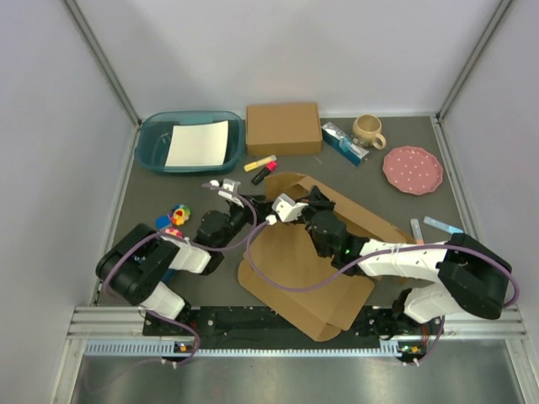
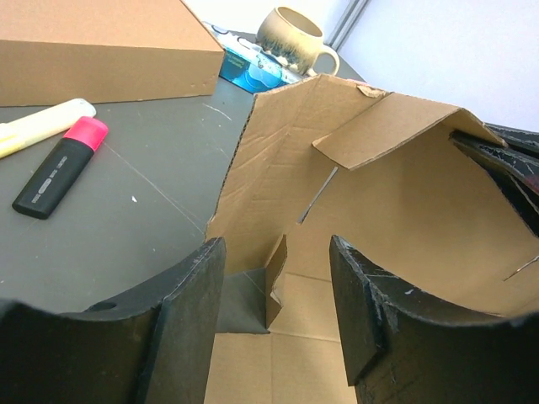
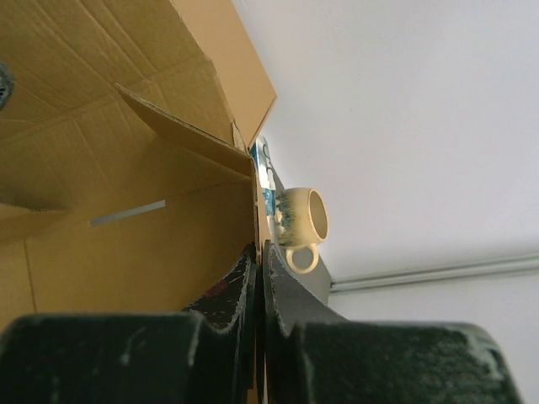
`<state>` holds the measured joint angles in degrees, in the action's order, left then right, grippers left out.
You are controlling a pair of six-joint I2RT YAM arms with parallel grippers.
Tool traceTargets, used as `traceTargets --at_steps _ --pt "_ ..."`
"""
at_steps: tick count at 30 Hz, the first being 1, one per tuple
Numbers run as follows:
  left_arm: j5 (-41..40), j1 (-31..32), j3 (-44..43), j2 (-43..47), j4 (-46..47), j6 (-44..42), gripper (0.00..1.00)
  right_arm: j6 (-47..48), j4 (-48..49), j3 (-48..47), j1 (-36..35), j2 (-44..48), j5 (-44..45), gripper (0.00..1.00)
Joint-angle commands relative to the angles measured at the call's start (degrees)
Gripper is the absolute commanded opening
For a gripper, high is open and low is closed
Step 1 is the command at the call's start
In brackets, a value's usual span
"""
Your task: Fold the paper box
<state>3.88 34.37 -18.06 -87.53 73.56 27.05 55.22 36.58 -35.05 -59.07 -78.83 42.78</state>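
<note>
The paper box is a large brown die-cut sheet lying between my arms, its base flat on the table. Its far wall stands raised, with a flap folded inward. My right gripper is shut on the top edge of that raised wall; in the right wrist view my right gripper pinches the cardboard thinly between its fingers. My left gripper stands open at the sheet's left side. In the left wrist view a small upright tab sits between the spread fingers of my left gripper, touching neither.
A smaller closed brown box stands at the back, a teal bin holding white paper to its left. Yellow and pink-capped black highlighters lie near the sheet's far-left corner. A mug, blue packet, pink plate and small toys lie around.
</note>
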Motion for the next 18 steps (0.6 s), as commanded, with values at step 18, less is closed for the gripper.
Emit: traceTargets --at_steps 18 --pt "-2.39 -1.32 -8.48 -7.65 3.61 -6.92 0.58 -6.00 -7.13 -0.64 0.45 -0.89 -0.25 0.00"
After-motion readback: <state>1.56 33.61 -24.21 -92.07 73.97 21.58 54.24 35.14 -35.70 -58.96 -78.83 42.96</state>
